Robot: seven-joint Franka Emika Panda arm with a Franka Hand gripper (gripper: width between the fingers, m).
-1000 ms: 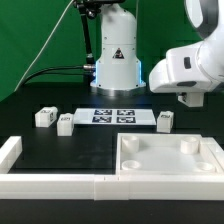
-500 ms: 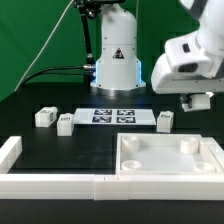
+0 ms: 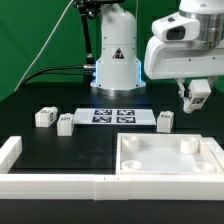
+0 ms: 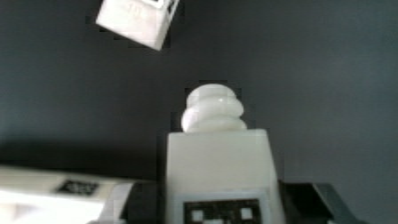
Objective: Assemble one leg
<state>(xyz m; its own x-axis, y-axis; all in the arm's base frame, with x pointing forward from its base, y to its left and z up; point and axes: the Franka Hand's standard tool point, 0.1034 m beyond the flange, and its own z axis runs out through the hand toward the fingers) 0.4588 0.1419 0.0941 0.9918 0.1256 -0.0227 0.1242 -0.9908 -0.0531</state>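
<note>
Swung round and a little higher than a second ago, the tool (image 3: pixel 198 99) is closed on the leg (image 3: pixel 200 90), held clear above the worktop (image 3: pixel 60 150). A loose leg (image 3: pixel 165 121) sits off to one side, with the white panel (image 3: pixel 170 158) beyond. I'd say it's carrying the leg over for fitting.

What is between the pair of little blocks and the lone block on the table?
The marker board, lying flat between them; the exterior view shows it.
</note>
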